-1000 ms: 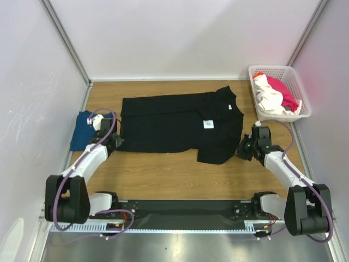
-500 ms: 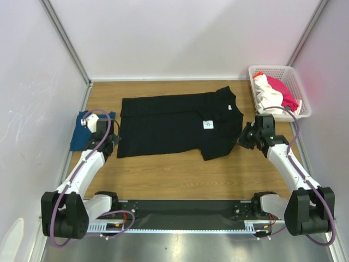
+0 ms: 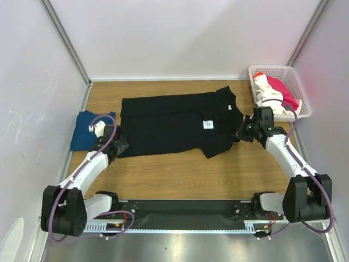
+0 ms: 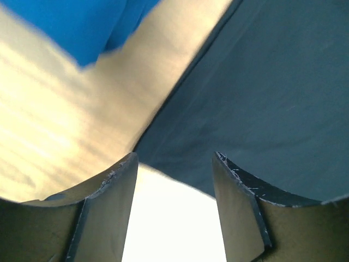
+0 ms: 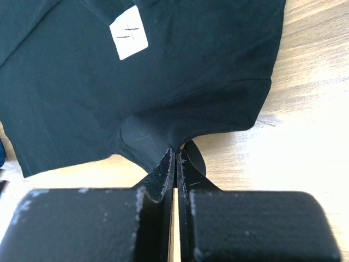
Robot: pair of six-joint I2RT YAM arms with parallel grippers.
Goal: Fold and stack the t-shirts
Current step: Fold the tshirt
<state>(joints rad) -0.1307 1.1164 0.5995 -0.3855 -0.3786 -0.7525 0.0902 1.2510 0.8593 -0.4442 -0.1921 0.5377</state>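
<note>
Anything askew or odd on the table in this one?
The black shirt lies unevenly: at its near right corner a sleeve juts past the otherwise straight near edge. The right gripper is shut on the cloth beside it. Nothing else stands out.

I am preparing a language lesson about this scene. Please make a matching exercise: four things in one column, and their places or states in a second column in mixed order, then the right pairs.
Things:
1. black t-shirt
2. blue t-shirt
3. white basket
4. left gripper

Places or states:
a. at the far right corner of the table, holding a white shirt and a pink-red shirt
b. open, holding nothing
c. spread out mid-table, right edge pinched by the right gripper
d. folded, near the table's left edge

Pairs: 1-c, 2-d, 3-a, 4-b
</note>
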